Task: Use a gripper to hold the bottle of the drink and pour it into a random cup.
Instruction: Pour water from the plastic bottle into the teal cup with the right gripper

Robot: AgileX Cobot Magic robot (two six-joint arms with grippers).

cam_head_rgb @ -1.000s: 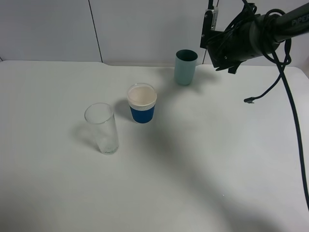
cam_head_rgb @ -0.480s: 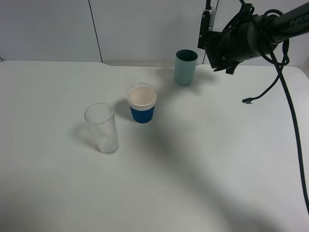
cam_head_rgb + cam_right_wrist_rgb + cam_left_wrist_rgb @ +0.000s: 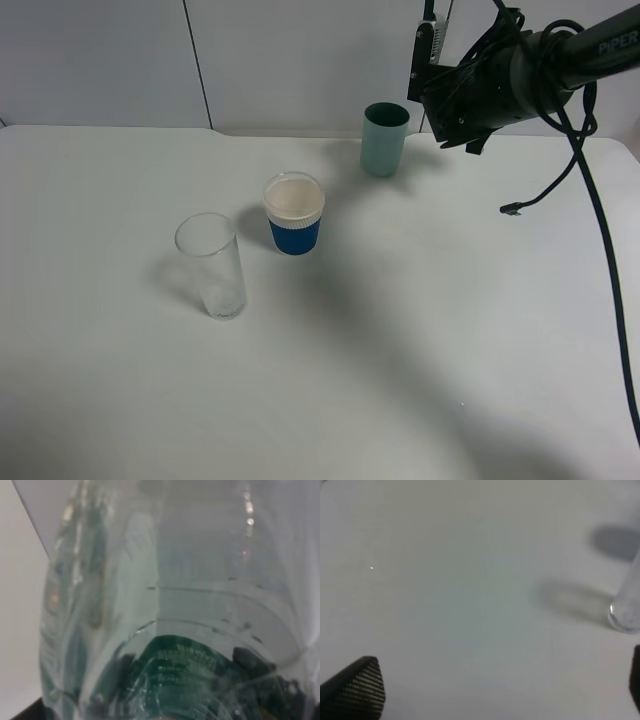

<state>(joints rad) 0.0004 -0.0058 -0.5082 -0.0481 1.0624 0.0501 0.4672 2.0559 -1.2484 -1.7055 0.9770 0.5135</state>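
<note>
My right gripper (image 3: 496, 83) is raised at the back right, just right of and above the teal cup (image 3: 384, 138). In the right wrist view a clear bottle (image 3: 170, 605) with a green label fills the picture, held close in the gripper. The bottle is hard to make out in the exterior view. A blue cup with a white rim (image 3: 294, 214) stands mid-table, and a clear glass (image 3: 213, 265) stands left of it. My left gripper (image 3: 495, 695) is open and empty above bare table, with the glass (image 3: 626, 611) beside it. The left gripper is out of the exterior view.
The white table (image 3: 420, 330) meets a white wall at the back. A black cable (image 3: 560, 180) hangs from the right arm down the right side of the table.
The right arm with the bottle has shifted slightly left, closer to the teal cup. The cups have not moved.
</note>
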